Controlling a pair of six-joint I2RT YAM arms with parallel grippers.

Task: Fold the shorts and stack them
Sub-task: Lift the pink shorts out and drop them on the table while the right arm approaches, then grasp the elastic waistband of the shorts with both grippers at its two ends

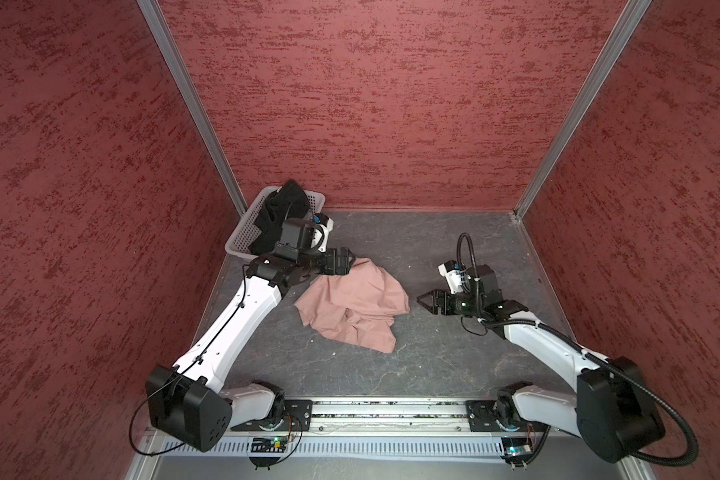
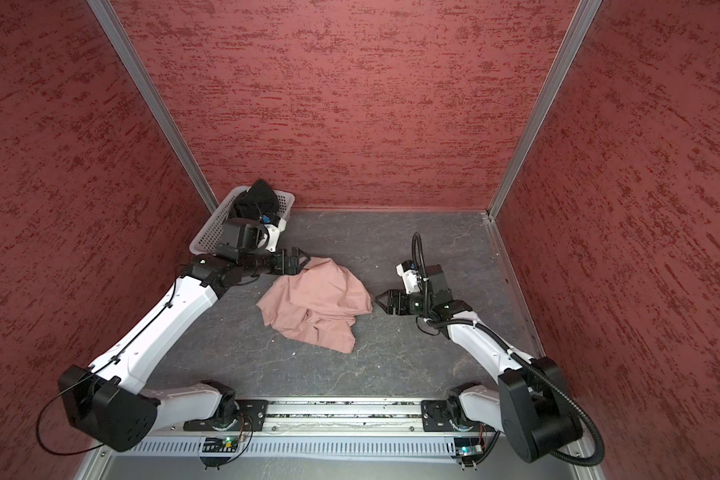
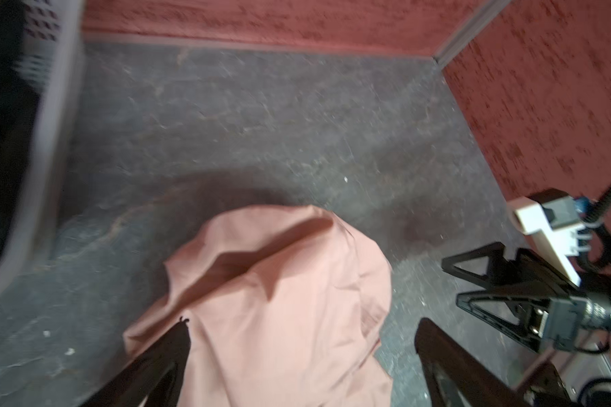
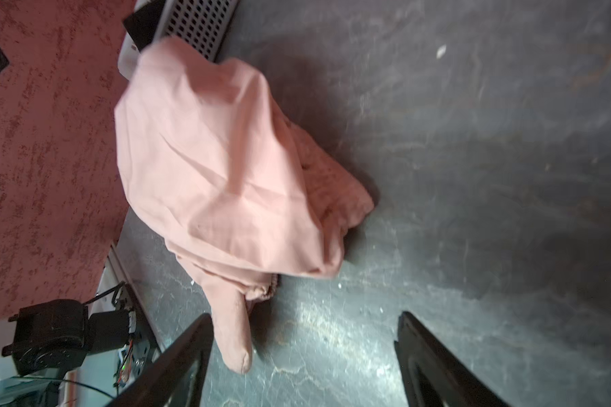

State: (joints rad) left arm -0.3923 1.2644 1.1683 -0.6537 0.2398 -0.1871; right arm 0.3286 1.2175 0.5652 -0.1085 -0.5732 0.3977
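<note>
Beneath the wide-open, empty left end effector lie the pink shorts, nearer it than the open, empty right end effector.

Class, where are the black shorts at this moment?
In a top view the black shorts lie heaped in the white basket in the table's far left corner, beyond the pink shorts.

Dusty pink shorts, blk shorts, wht perforated basket, mottled grey table, red streaky walls
</note>
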